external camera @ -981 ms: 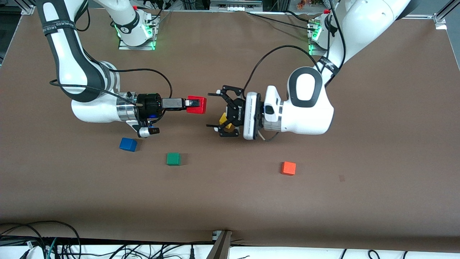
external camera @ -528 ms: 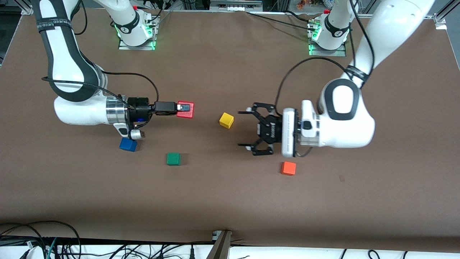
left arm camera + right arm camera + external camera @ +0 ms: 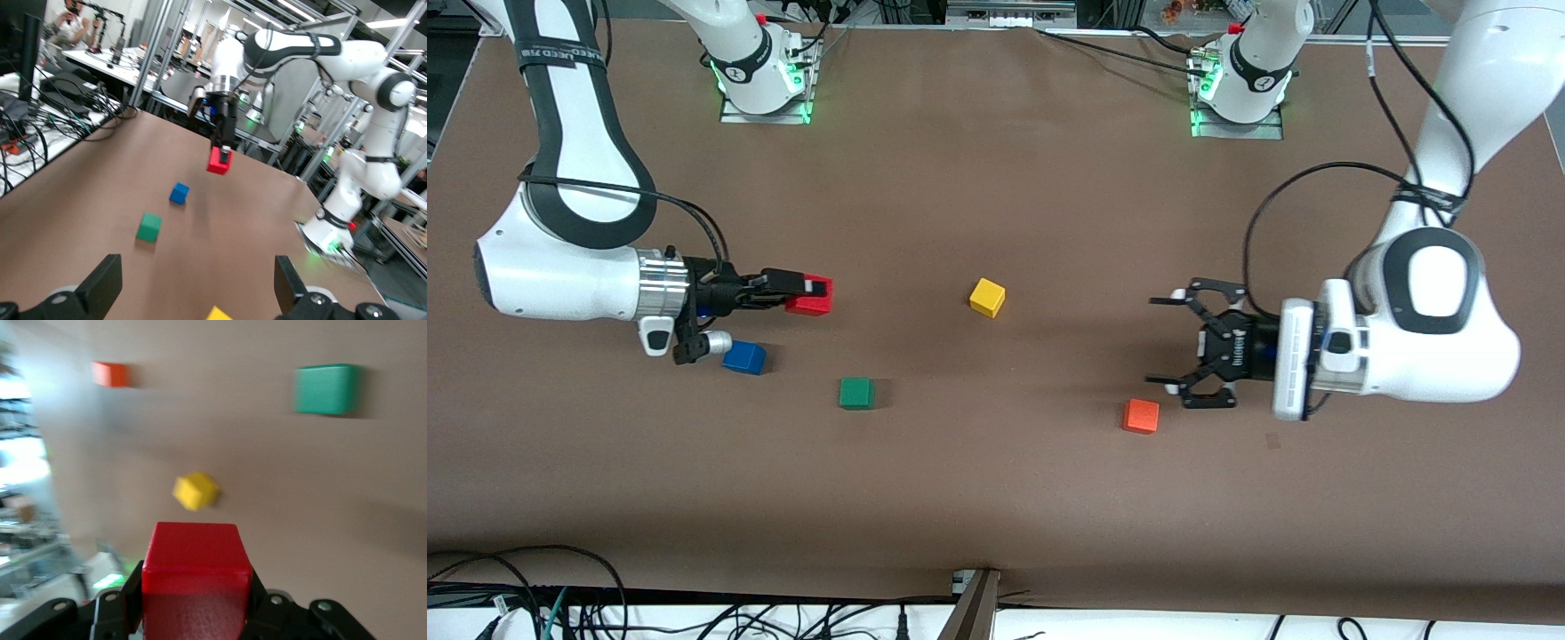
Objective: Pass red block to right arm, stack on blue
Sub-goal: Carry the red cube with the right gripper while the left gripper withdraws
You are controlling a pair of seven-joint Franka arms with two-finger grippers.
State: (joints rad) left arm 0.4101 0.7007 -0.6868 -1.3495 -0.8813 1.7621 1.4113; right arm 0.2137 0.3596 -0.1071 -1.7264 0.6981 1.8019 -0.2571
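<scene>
Handover looks finished: the red block (image 3: 811, 297) sits clamped between the fingers of the right gripper (image 3: 807, 289), held in the air above the table (image 3: 996, 160) near the blue block (image 3: 744, 357), which lies on the table toward the right arm's end and carries nothing yet. What remains, by my reading, is to bring the red block over the blue one, lower it squarely and let go. The left gripper (image 3: 1169, 340) hangs with its claw fingers spread wide and holding nothing, over the table close to the orange cube (image 3: 1141, 416). The green cube (image 3: 855, 393) and yellow cube (image 3: 987, 297) lie apart, uninvolved.
</scene>
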